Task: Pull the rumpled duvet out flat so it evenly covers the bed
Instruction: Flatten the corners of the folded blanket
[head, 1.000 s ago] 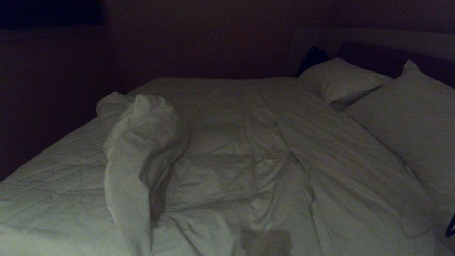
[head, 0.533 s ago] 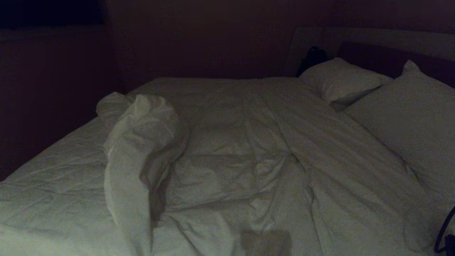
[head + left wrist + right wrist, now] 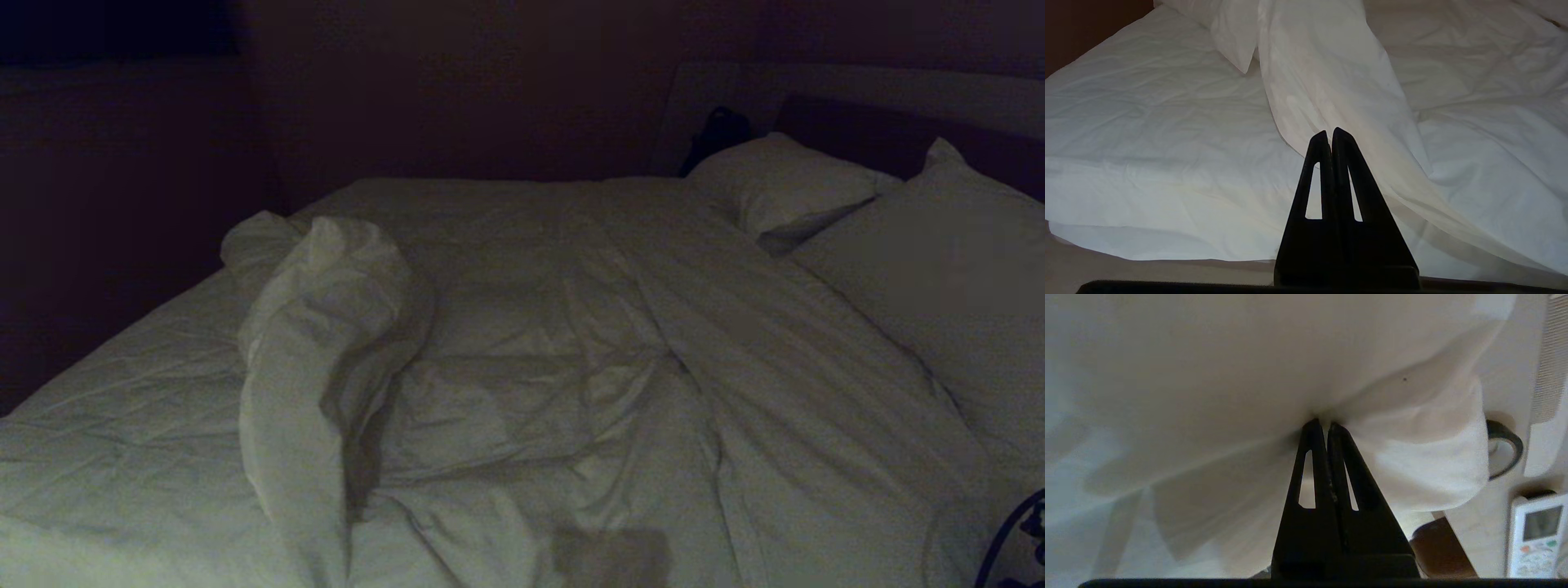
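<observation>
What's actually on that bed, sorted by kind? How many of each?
Pillows: 2, far one and near one
Duvet: 1, rumpled
Fitted sheet: 1, bare on one side
Total: 4

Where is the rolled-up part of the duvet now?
In the head view, the duvet's rolled-up ridge lies left of the middle, between the bare sheet and the flatter duvet part, far from the pillows.
</observation>
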### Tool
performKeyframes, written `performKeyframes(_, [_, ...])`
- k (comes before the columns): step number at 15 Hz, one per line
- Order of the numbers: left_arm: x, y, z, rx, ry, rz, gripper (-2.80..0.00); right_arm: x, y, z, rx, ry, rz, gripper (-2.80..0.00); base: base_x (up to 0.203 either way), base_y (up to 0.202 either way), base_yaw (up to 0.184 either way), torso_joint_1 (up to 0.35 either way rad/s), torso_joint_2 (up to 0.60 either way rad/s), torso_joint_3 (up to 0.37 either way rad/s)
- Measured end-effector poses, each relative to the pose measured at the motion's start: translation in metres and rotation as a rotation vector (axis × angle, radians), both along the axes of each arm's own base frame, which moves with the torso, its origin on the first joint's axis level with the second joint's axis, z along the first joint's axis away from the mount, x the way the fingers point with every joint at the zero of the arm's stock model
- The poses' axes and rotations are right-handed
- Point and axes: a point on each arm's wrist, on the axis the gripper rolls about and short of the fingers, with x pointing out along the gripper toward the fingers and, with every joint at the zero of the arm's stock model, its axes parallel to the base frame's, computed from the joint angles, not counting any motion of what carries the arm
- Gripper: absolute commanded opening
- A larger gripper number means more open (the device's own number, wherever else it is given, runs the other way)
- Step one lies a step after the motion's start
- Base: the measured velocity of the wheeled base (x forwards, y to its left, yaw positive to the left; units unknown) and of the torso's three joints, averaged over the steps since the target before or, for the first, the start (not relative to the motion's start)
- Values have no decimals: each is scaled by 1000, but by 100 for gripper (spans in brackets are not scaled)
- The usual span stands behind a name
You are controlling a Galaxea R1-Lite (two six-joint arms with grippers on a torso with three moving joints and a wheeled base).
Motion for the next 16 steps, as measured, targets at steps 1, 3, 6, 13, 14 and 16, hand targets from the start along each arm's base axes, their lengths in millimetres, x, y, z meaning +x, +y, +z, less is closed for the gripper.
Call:
performKeyframes(1, [0,0,0,0,0,0,-280,0,0,-1,-4,-7,0,-280,0,0,0,0,0,0])
performKeyframes(3, [0,0,0,0,0,0,-280,-1,1,0,-17,-26,0,-280,0,0,0,0,0,0])
performKeyframes(6, [0,0,0,0,0,0,-280,-8,7,11,-38,-54,7,-280,0,0,0,0,0,0])
performKeyframes(13, [0,0,0,0,1,0,-280,-19,19,72,-184,-234,25,-280,0,0,0,0,0,0])
performKeyframes(14, [0,0,0,0,0,0,-280,-17,20,92,-230,-302,33,-280,0,0,0,0,0,0])
performKeyframes(16, [0,0,0,0,0,0,-280,-16,26,137,-310,-445,61,-280,0,0,0,0,0,0])
